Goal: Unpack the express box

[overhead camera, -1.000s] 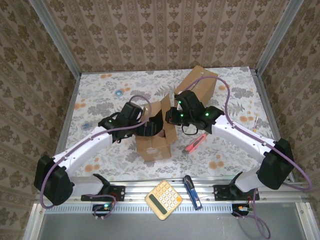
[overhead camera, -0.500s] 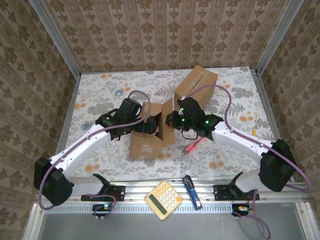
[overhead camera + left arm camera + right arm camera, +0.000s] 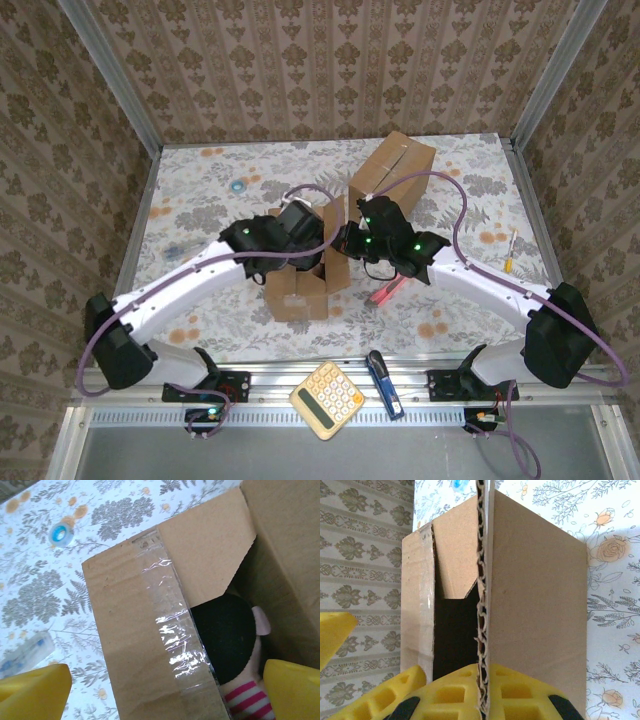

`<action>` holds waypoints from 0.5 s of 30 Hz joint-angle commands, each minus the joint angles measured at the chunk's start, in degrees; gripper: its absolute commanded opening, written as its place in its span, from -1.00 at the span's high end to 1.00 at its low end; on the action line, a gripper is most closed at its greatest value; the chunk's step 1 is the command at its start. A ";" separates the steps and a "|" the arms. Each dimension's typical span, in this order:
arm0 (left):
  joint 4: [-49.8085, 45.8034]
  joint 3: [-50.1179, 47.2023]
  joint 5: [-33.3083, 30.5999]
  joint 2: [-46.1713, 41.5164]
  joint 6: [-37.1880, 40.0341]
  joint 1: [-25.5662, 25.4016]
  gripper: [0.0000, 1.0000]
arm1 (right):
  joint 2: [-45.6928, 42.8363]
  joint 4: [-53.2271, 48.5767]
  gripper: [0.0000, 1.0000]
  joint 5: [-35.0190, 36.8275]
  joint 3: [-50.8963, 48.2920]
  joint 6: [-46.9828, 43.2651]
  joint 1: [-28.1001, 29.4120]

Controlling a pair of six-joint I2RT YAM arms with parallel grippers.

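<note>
Count from the top camera: two boxes, two grippers, four loose tools, one small round item. We have an open brown cardboard box (image 3: 300, 295) mid-table on the flower-print table top (image 3: 200, 200) and a closed brown cardboard box (image 3: 392, 168) behind it to the right, close to the right claw. Tools: a yellow calculator (image 3: 326, 400) and a blue-handled tool (image 3: 384, 383) side by side on the near rail, and a pink-red stick-shaped tool (image 3: 388, 290) on the table just right of the open box, and a yellow-handled one at the far right. A small blue round object (image 3: 237, 186) lies at the far left. The left gripper (image 3: 305, 232) hangs over the open box mouth. Its wrist camera adds what the top one can't: yellow fingertips (image 3: 35, 695) spread wide apart with nothing between them, a flap with clear tape (image 3: 150, 630) along its edge, and one item inside the box, a soft toy with a black head and red-and-white stripes (image 3: 227, 640), partly under that flap. The right gripper (image 3: 345, 240) sits at the box's right side. Its wrist view shows the right gripper (image 3: 482, 697) with jaws together, clamped on the corrugated edge of one upright cardboard flap (image 3: 535, 605), and a dark interior beyond. We can't tell whether anything else is in the box.
</note>
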 commanded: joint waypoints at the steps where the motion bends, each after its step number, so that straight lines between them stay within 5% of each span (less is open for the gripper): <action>1: -9.57 4.73 -7.89 4.01 -3.59 -1.86 -0.87 | -1.97 3.41 1.00 0.00 -0.47 1.40 0.49; 15: -25.15 9.70 -15.98 15.76 -18.34 -6.14 -0.76 | -2.13 4.56 1.00 -0.55 -2.10 1.14 0.40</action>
